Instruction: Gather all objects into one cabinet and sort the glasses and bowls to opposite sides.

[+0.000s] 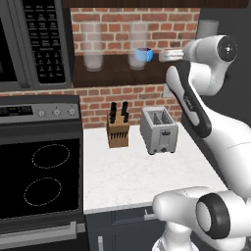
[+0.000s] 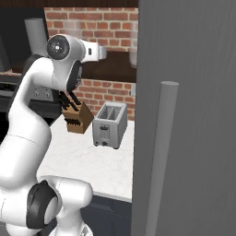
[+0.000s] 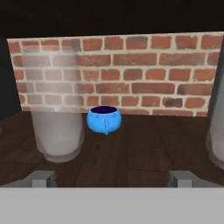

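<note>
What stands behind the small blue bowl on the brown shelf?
Behind the blue bowl is the red brick wall, seen along the shelf. A tall clear glass stands beside it, not behind. The strip of wall directly behind the bowl is bare.

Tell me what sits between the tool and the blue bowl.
Nothing: in the hand view, bare dark shelf runs from the open tool to the blue bowl.

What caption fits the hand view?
Open gripper faces a blue bowl on the dark shelf, a tall glass beside it, brick wall behind.
</note>
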Robot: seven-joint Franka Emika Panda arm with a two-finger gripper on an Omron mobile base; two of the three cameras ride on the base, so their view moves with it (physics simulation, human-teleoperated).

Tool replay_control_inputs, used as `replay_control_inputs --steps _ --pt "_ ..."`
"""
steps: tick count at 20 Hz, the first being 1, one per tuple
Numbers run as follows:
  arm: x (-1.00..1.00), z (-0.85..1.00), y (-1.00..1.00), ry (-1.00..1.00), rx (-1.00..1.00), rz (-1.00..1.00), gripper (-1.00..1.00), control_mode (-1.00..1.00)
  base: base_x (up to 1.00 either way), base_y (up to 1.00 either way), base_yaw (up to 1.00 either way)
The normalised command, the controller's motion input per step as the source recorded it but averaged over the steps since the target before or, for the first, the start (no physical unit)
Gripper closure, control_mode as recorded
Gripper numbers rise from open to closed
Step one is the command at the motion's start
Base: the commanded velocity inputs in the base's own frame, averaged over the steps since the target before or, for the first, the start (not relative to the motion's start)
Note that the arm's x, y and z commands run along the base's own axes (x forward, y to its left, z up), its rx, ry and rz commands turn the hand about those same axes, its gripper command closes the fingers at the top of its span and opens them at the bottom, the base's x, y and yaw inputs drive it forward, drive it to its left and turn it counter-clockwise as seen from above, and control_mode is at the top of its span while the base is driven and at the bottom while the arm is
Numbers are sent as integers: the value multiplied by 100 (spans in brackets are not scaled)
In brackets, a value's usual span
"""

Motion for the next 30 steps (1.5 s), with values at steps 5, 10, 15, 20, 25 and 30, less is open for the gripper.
replay_control_inputs --steps 5,10,15,20,25,30 --pt "40 -14 0 0 0 6 -100 -100 0 0 0" --pt "27 -20 0 0 0 6 -100 -100 0 0 0" --pt "26 -6 0 0 0 5 -100 -100 0 0 0" --pt "35 0 0 0 0 4 -100 -100 0 0 0" --pt "31 0 0 0 0 3 -100 -100 0 0 0" --pt "29 0 0 0 0 3 -100 -100 0 0 0"
